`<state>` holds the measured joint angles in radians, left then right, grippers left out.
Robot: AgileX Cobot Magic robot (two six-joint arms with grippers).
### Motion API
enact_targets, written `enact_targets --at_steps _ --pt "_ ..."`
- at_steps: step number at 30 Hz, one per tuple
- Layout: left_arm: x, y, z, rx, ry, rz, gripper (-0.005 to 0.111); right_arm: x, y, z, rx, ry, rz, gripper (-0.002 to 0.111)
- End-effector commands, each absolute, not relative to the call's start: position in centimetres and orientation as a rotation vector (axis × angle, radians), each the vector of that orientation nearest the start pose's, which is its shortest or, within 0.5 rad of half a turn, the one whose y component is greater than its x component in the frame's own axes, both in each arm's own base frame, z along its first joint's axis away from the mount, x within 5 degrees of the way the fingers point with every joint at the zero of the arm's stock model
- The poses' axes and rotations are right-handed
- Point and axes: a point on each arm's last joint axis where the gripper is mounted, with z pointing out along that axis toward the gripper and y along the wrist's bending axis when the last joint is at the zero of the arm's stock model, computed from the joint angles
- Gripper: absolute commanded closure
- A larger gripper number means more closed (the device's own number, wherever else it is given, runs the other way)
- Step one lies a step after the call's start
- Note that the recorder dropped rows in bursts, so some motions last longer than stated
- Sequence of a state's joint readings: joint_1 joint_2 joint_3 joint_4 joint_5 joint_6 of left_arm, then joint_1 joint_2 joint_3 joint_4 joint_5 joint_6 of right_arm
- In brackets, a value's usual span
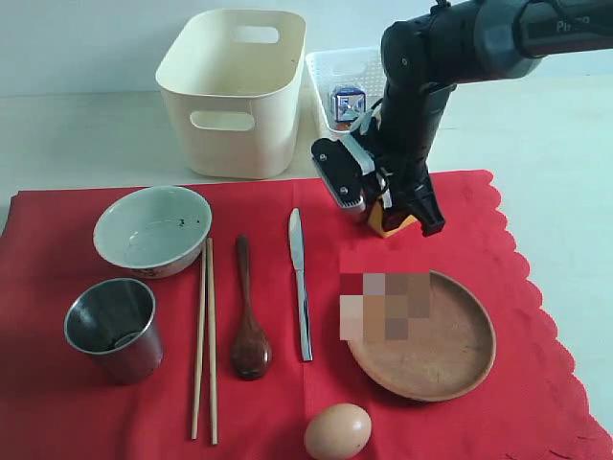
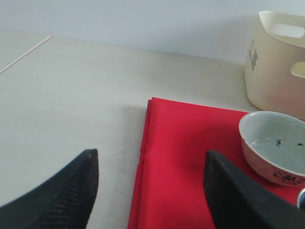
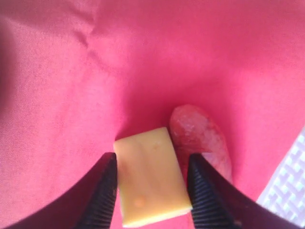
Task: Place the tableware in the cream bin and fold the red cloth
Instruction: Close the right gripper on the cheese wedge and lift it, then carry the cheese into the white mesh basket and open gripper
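Note:
On the red cloth [image 1: 86, 422] lie the pale bowl [image 1: 153, 230], steel cup [image 1: 113, 329], chopsticks [image 1: 204, 340], dark wooden spoon [image 1: 249, 326], knife [image 1: 301, 283] and brown plate [image 1: 441, 350]. Behind the cloth stands the cream bin [image 1: 230, 91]. My right gripper [image 1: 395, 218] hangs low over the cloth's far middle, shut on a pale yellow block [image 3: 150, 176]; a reddish sausage-like piece [image 3: 202, 138] lies beside it. The left gripper [image 2: 151, 160] is open and held back at the front left, away from the bowl [image 2: 274, 145]; the exterior view does not show it.
A white lattice basket [image 1: 337, 72] with a small milk carton [image 1: 348, 101] stands right of the cream bin [image 2: 276, 62]. An egg [image 1: 337, 431] rests at the cloth's front edge. Part of the plate is blurred out. Pale tabletop [image 2: 71, 95] surrounds the cloth.

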<state>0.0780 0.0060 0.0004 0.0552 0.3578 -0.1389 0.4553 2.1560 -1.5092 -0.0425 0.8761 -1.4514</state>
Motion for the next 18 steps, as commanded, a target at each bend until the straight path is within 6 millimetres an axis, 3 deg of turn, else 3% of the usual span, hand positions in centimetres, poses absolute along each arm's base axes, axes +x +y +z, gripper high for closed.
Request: enact_targets --at_steps 1,13,18 --pt "5.3 0.6 18.2 -0.158 1.828 0.02 0.045 38.1 18.1 14.1 -2.481 1.747 -0.166 0.108" --pt "5.3 0.6 18.2 -0.158 1.828 0.02 0.045 36.6 18.1 21.1 -2.307 1.75 -0.146 0.108" --pt "5.3 0.6 18.2 -0.158 1.828 0.02 0.045 37.4 18.4 24.5 -2.201 1.699 -0.212 0.108"
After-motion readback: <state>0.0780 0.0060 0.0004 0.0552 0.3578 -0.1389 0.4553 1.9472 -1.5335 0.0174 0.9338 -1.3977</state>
